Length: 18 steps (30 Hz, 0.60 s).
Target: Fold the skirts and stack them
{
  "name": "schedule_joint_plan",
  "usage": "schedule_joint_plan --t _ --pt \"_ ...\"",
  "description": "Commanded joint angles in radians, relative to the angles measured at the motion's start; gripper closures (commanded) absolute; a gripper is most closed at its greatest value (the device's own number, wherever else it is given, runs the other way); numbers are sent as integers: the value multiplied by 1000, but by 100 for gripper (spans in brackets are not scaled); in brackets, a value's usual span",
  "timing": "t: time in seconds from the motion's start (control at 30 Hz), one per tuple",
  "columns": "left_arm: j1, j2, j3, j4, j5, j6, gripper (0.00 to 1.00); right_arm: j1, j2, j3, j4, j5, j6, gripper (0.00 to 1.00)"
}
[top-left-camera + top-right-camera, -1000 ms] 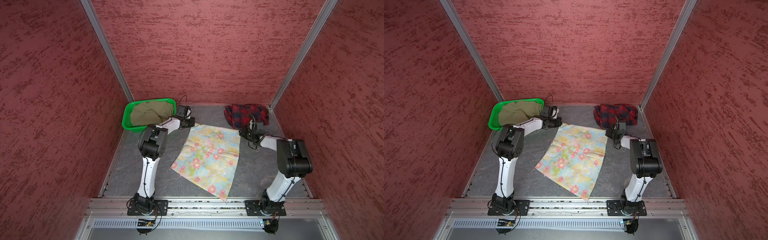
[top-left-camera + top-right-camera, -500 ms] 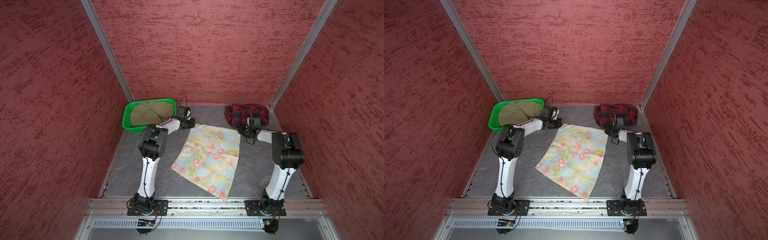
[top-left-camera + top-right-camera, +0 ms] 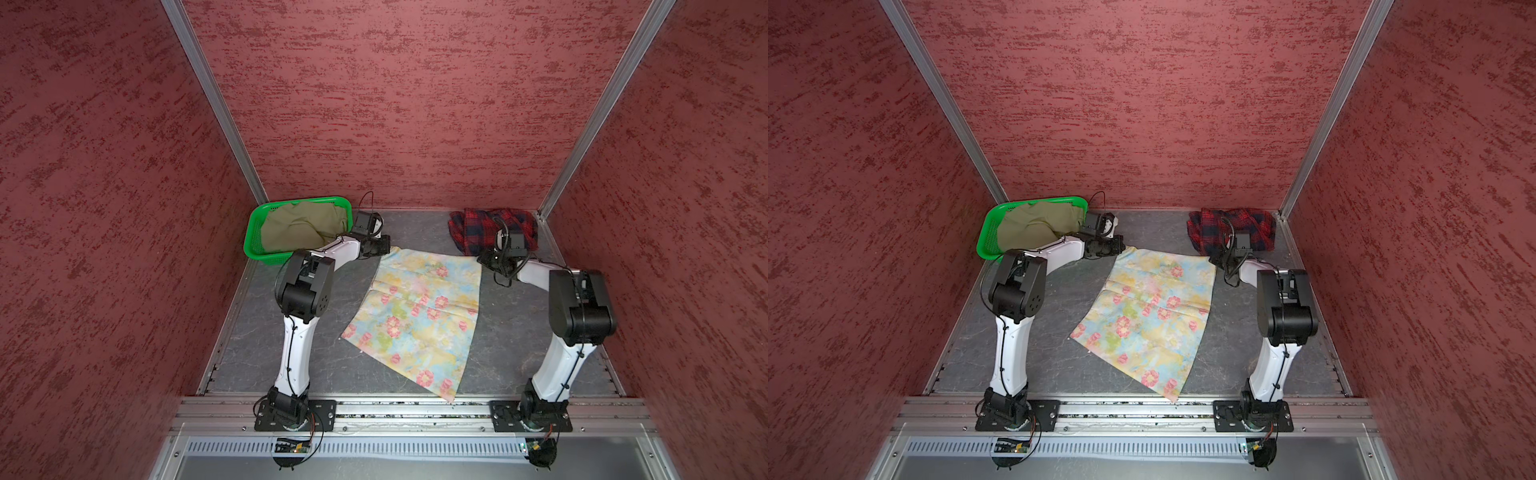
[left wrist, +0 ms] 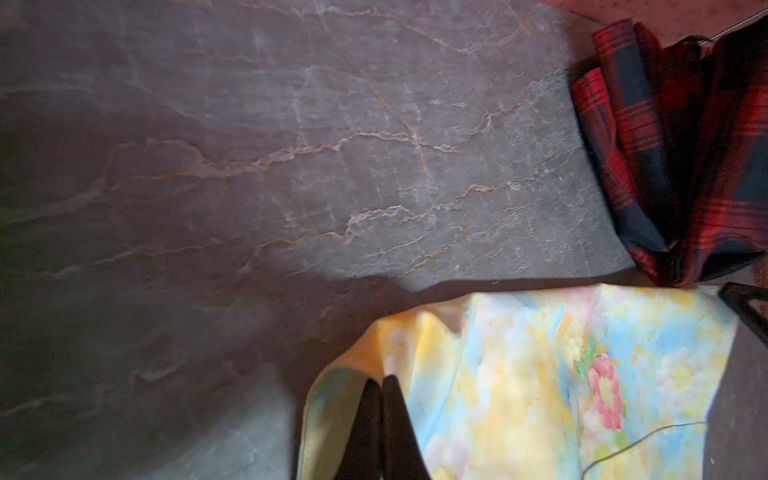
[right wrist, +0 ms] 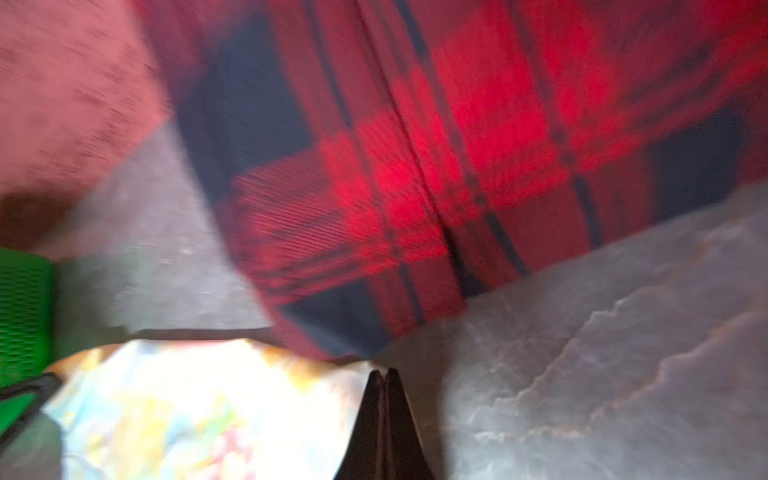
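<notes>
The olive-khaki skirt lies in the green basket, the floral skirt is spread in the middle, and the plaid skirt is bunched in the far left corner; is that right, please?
Not quite: the plaid skirt is bunched in the far right corner, as both top views show. The olive-khaki skirt does lie in the green basket, and the floral skirt is spread in the middle.

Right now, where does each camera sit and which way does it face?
Top views: high over the front rail, looking down at the table; left arm and right arm show.
Left wrist: on the left arm, facing the plaid skirt; shut left claw pinches the floral skirt.
Right wrist: on the right arm, close on the plaid skirt, blurred; shut right claw shows.
Shared: all views show those two skirts.
</notes>
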Motion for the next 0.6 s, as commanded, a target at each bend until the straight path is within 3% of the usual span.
schedule_joint_plan --t 0.0,0.57 --pt "1 -108 -35 50 -7 -17 100 -1 -107 4 80 -10 -19 100" --pt "40 -229 -50 79 -15 -8 100 2 -179 118 61 -85 -99 100"
